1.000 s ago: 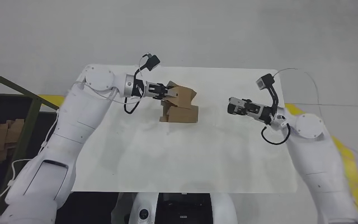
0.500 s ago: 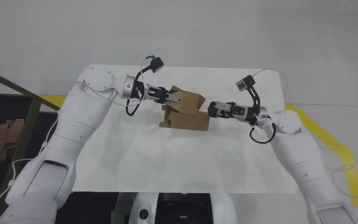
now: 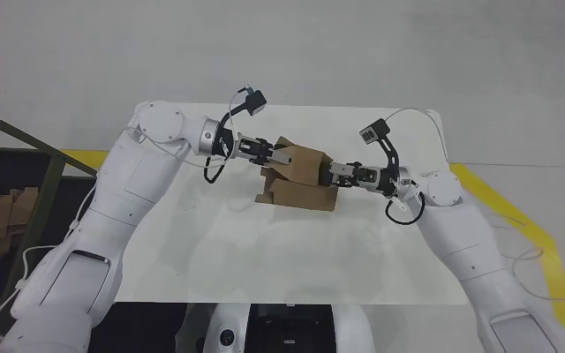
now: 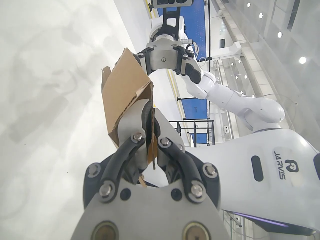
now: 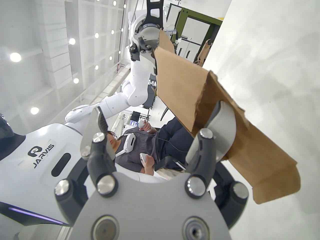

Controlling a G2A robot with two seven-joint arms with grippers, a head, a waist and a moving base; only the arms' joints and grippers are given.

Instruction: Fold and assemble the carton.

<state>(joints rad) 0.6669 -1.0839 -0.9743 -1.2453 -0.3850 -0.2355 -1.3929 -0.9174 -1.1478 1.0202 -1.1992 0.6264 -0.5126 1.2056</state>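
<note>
Grippers, two. The left gripper (image 4: 149,111) is clenched on an edge of the carton (image 4: 123,93), with the cardboard pinched flat between both fingers. The right gripper (image 5: 160,111) is released and spread wide: one finger (image 5: 223,126) lies against a carton panel, and the other stands well apart from it.

Table (image 3: 221,238), one, white. The carton is held in the air above its far middle.

Carton (image 3: 300,172), one. It is plain brown corrugated board, partly folded and not yet closed, with panels angled against one another and raw fluted edges showing.

In the top view the left gripper (image 3: 274,155) and right gripper (image 3: 328,173) meet the carton from opposite ends, and its lower part hangs clear of the table. The left wrist view gives the pinch edge-on. The right wrist view gives the carton's (image 5: 182,86) long panel and a loose flap hanging past the finger.
</note>
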